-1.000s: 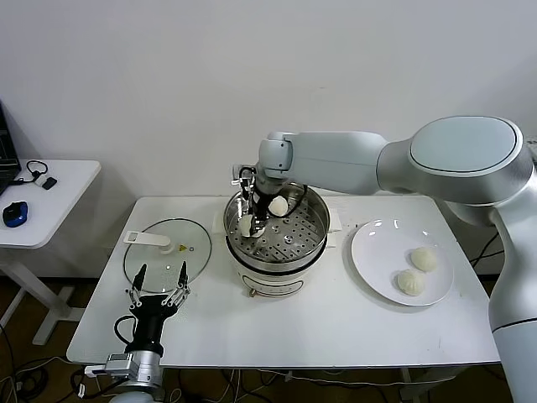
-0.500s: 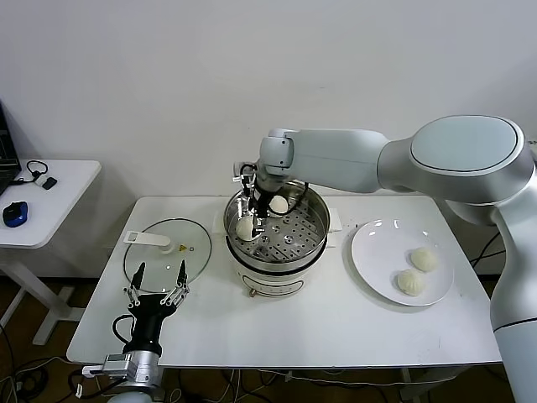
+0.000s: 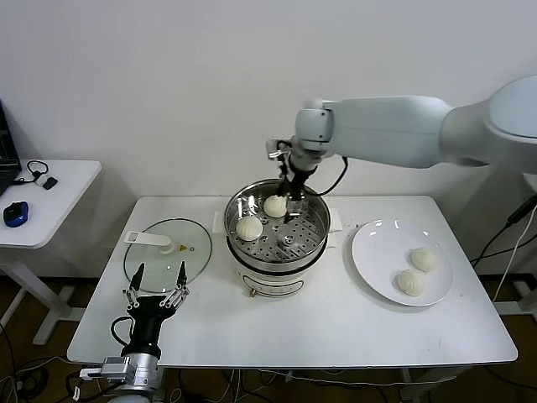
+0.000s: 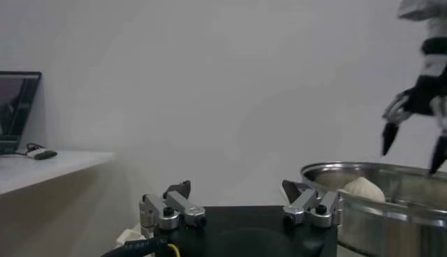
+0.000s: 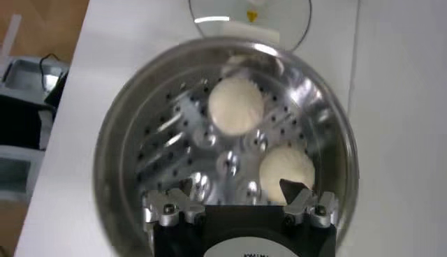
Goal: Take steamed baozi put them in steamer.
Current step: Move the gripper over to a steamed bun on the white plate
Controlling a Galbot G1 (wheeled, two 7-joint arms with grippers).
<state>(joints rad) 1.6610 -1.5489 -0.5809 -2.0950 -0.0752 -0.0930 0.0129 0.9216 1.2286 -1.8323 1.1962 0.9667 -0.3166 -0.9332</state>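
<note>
The steel steamer stands mid-table on its white base. Two baozi lie in it, one at the left and one at the back. Two more baozi lie on the white plate. My right gripper is open and empty, above the steamer's back part. The right wrist view looks down between its fingertips at the steamer and both buns. My left gripper is open and empty at the table's front left; it also shows in the left wrist view.
A flat glass lid with a white handle lies left of the steamer, just beyond my left gripper. A small white side table stands farther left. The left wrist view shows the steamer's rim and my right gripper above it.
My right gripper has let go of a baozi at the steamer's left side, then risen and moved right and back. The bun stays in the steamer. The left arm has not moved.
</note>
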